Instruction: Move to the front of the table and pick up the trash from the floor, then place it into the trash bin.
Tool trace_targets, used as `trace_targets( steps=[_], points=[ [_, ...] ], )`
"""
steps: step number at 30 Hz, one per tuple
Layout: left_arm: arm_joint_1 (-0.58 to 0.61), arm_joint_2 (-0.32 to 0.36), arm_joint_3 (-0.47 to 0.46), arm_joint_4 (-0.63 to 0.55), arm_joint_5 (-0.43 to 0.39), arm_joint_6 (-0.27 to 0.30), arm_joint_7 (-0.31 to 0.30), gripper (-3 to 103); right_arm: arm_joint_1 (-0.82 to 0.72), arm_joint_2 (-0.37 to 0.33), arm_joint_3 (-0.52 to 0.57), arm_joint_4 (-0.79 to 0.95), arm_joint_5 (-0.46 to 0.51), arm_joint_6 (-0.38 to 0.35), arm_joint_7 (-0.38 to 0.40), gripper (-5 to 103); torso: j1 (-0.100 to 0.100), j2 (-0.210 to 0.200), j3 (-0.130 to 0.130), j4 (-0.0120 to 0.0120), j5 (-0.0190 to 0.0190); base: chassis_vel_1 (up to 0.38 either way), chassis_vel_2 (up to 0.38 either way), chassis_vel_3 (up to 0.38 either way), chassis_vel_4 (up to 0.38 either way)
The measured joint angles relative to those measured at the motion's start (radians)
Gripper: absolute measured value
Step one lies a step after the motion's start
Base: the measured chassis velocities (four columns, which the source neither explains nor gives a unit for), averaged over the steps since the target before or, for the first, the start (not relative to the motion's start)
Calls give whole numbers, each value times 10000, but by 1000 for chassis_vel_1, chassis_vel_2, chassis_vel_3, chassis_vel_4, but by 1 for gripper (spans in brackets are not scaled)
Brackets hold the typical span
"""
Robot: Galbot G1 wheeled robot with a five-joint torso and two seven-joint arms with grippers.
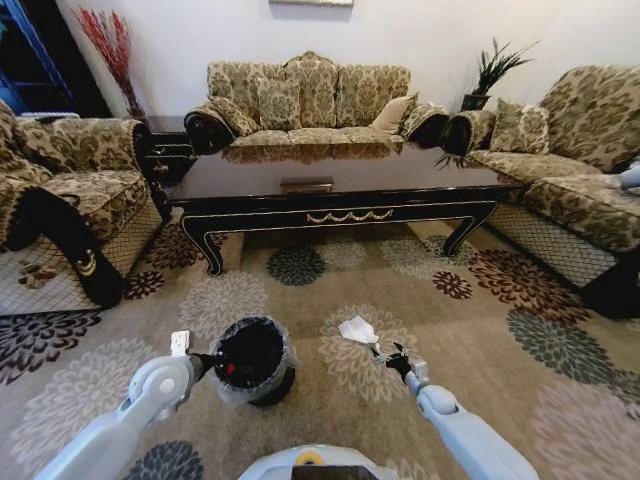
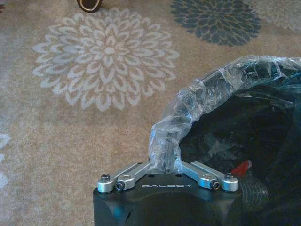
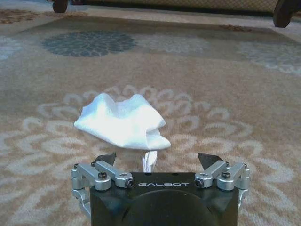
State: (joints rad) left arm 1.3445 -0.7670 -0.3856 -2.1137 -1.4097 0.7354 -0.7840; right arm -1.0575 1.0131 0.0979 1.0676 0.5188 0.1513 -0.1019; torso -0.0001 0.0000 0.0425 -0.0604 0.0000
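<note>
right jaws wide behind trash; left jaws pinch trash bin liner.

White trash; black trash bin; beige floral floor.

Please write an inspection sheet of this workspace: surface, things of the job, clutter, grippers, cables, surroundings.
Surface: beige floor carpet with round flower medallions.
Things of the job: white crumpled paper lies on a cream medallion, right of the trash bin; the bin is black, lined with a thin plastic bag, something red inside. The table stands beyond, dark and glossy.
Clutter: a small flat box on the table.
Grippers: left gripper is shut on the bin's bagged rim. Right gripper is low over the carpet, jaws open, the paper just ahead of them.
Cables: nothing seen.
Surroundings: patterned sofas on three sides, a plant in the corner.
</note>
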Motion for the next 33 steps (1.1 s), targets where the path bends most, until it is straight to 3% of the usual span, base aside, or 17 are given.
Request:
trace_targets(
  steps=[13,14,16,19,21,29,31,33],
  points=[
    [175,31,-131,-107,-11,0,-37,0,390,157,-276,-592,299,2,-272,84,0,0,0,0,0,0,0,0,0],
    [246,17,-165,-131,-1,0,-37,0,437,157,-362,-677,300,-2,-323,74,0,0,0,0,0,0,0,0,0],
    [278,11,-185,-145,0,0,-37,0,457,155,-398,-724,296,-2,-342,74,0,0,0,0,0,0,0,0,0],
    [440,9,-317,-205,4,0,-11,0,542,182,-506,-982,174,12,-442,58,0,0,0,0,-1,0,0,0,0],
    [463,24,-342,-205,5,0,-1,0,573,209,-519,-1053,147,17,-463,58,0,0,0,-1,-1,0,0,0,0],
    [199,248,-240,-136,-72,-1,43,0,738,352,-573,-1366,117,53,-547,20,0,0,0,-1,0,0,0,0,0],
    [188,252,-228,-139,-83,-1,43,0,726,364,-566,-1363,116,53,-548,20,0,0,-1,-1,0,0,0,0,0],
    [170,261,-198,-142,-93,0,40,0,697,368,-544,-1328,117,53,-547,9,0,0,-1,0,0,0,0,0,0]
  ],
)
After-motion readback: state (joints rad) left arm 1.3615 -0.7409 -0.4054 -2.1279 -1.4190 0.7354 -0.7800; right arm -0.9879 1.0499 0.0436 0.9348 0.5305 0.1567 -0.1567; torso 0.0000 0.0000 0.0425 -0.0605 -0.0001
